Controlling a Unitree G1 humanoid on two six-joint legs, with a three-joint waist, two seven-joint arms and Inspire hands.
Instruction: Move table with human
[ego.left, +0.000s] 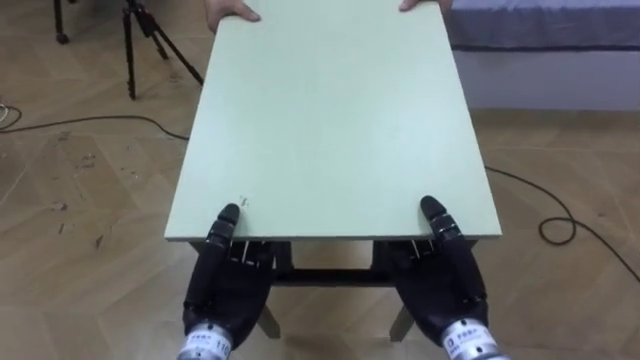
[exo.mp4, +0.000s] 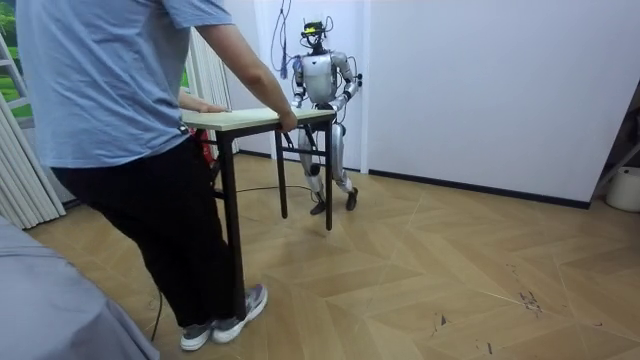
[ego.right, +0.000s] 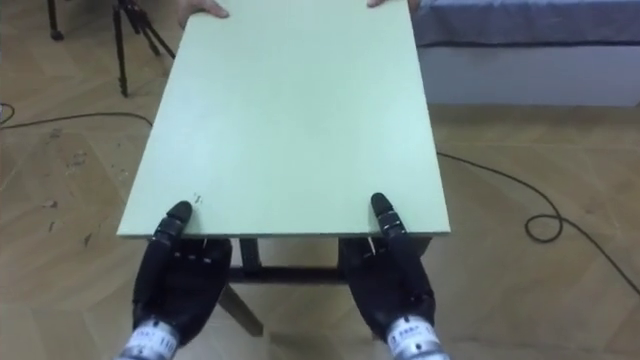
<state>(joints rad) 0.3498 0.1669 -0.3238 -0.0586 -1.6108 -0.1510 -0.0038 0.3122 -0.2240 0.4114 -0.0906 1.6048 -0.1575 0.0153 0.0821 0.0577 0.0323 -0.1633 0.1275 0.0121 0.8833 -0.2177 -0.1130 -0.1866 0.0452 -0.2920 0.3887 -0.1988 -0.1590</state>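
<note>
Together, robot and person hold the pale green table (ego.left: 330, 120) by its two short ends.

Closest to the camera, the left hand (ego.left: 222, 290) and the right hand (ego.left: 445, 290) grip the near edge, one by each corner: each thumb lies on top of the board while the other fingers reach under it and are hidden, so both hands clamp the edge. At the far end, the person's two hands (ego.left: 232, 10) rest on the opposite edge, one at each corner. From the room view, the person (exo.mp4: 110, 120) stands at the left with both arms stretched to the table, which is level between them, and the robot stands upright at its far end, close to the white wall (exo.mp4: 480, 80), on a wooden floor (exo.mp4: 420, 260). A tripod (ego.left: 140, 40) stands to the robot's left beyond the table, and a bed (ego.left: 540, 30) lies off to the right.
</note>
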